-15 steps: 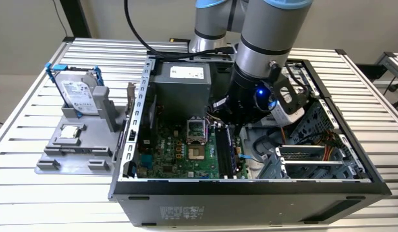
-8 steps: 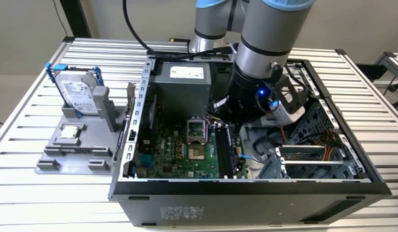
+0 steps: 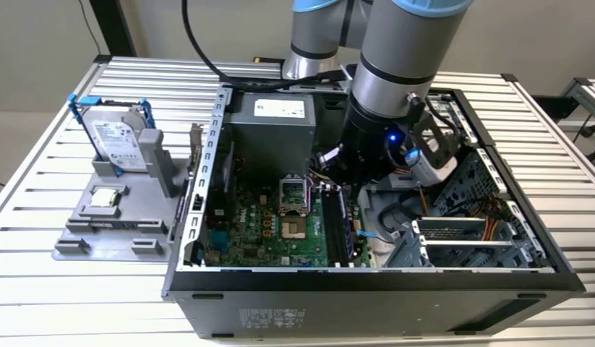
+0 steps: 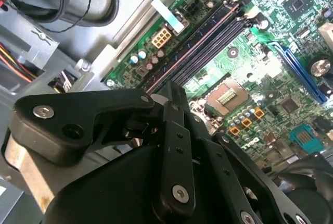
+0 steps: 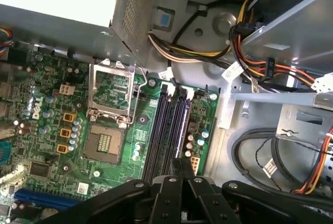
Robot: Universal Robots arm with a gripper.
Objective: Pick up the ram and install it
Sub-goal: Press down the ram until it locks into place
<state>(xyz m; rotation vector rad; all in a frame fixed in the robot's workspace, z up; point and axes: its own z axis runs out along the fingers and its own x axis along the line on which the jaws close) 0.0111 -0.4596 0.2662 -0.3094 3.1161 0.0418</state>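
My gripper [image 3: 342,189] reaches down inside the open computer case [image 3: 528,238], right over the black memory slots [image 3: 339,225] of the green motherboard [image 3: 263,217]. In both wrist views the fingertips [image 5: 179,164] [image 4: 175,85] are pressed together in line with the memory slots [image 5: 171,127] [image 4: 197,47]. They hold nothing, and the ram is partly hidden behind the gripper's black links. The ram stands in the slot nearest the board's edge, beside the fingertips.
The processor socket [image 5: 104,143] lies open beside the slots. Cable bundles [image 5: 250,67] and a drive cage [image 3: 471,231] crowd the case. On the exterior view's left, a grey fixture [image 3: 80,242] holds a blue-framed hard drive [image 3: 118,137], a square processor chip [image 3: 104,196] and a thin dark upright piece [image 3: 194,144].
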